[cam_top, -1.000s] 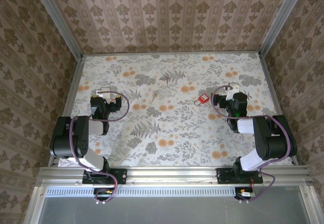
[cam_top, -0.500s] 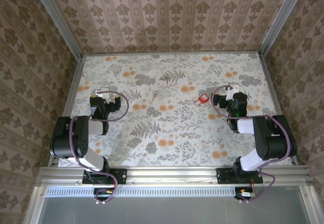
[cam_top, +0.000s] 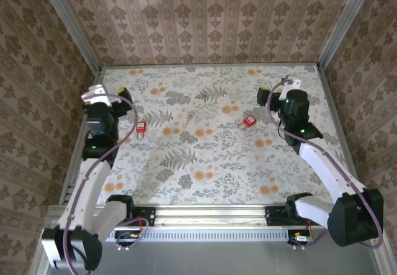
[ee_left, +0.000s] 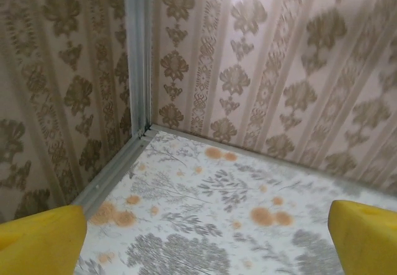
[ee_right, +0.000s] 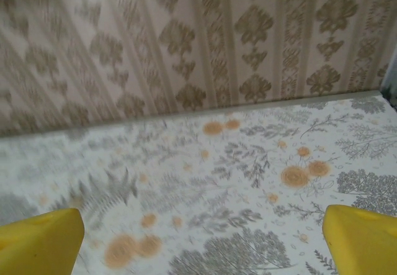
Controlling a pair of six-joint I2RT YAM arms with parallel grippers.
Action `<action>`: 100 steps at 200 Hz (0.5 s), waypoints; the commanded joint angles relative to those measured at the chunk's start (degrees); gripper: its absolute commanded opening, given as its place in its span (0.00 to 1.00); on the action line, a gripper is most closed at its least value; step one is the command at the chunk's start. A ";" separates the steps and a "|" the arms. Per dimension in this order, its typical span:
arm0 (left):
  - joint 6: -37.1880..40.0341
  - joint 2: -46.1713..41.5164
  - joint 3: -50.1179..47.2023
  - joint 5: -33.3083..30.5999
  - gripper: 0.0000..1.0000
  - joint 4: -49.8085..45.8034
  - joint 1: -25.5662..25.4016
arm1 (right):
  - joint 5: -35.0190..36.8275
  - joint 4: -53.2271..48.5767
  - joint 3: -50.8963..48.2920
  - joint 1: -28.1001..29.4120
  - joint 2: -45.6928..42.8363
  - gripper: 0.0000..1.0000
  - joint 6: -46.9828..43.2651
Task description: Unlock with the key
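My left end effector (cam_top: 107,92) hung open over the worktop's (cam_top: 205,157) far-left corner, yellow fingers (ee_left: 40,238) spread wide. My right end effector (cam_top: 277,89) gaped just as wide. The left padlock (cam_top: 141,127) lay flat near my left arm and the right padlock (cam_top: 249,121) near my right. A small pale thing (cam_top: 193,115) between them was perhaps the key, though too small to tell. I judged the locks rigid, dense and slick, best pinched across the red body, not the thin shackle.
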 commanded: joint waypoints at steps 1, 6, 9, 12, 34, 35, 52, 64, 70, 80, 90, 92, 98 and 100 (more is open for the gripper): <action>-16.20 -6.58 -0.19 3.03 1.00 -21.16 2.80 | -0.36 -13.93 0.64 -3.23 -2.08 1.00 18.39; -19.96 -8.76 -2.26 2.54 1.00 -20.38 3.48 | -4.24 -12.45 -0.13 -4.36 -2.08 0.99 18.84; -22.14 -10.16 -3.64 2.82 1.00 -19.78 4.08 | -5.85 -12.25 -0.13 -4.72 -1.80 0.97 19.34; -23.54 -11.55 -5.11 3.81 1.00 -18.92 4.84 | -6.97 -12.66 0.26 -4.89 -1.33 0.95 19.63; -28.40 -17.40 -12.54 14.16 1.00 -13.15 9.61 | -11.55 -21.03 7.88 -2.54 6.29 0.87 17.07; -28.55 -17.48 -12.59 14.34 1.00 -13.19 9.64 | -11.50 -21.45 8.29 -2.32 6.70 0.87 16.88; -28.00 -16.29 -12.45 16.68 0.94 -16.13 9.76 | -10.14 -27.06 13.57 1.13 13.25 0.86 15.50; -27.13 -13.92 -11.35 18.39 0.90 -18.81 9.77 | -8.82 -29.93 16.49 3.14 17.99 0.83 15.16; -26.55 -12.90 -10.53 19.15 0.88 -20.22 9.72 | -7.25 -31.54 17.74 4.11 19.87 0.82 15.36; -25.53 -10.79 -9.08 20.17 0.85 -22.78 9.69 | -3.50 -33.72 19.47 5.39 23.14 0.82 15.86; -24.54 -9.28 -7.95 21.25 0.83 -24.66 9.67 | -0.37 -35.73 21.04 6.15 26.37 0.85 16.57; -24.26 -8.93 -7.74 21.45 0.83 -25.03 9.67 | 0.02 -35.95 21.36 6.16 27.03 0.85 16.64; -23.57 -8.09 -7.20 21.99 0.82 -25.82 9.59 | 1.12 -37.24 22.21 6.31 28.83 0.87 16.85; -23.31 -7.82 -7.01 22.05 0.82 -26.18 9.54 | 1.36 -37.68 22.49 6.37 29.35 0.87 16.87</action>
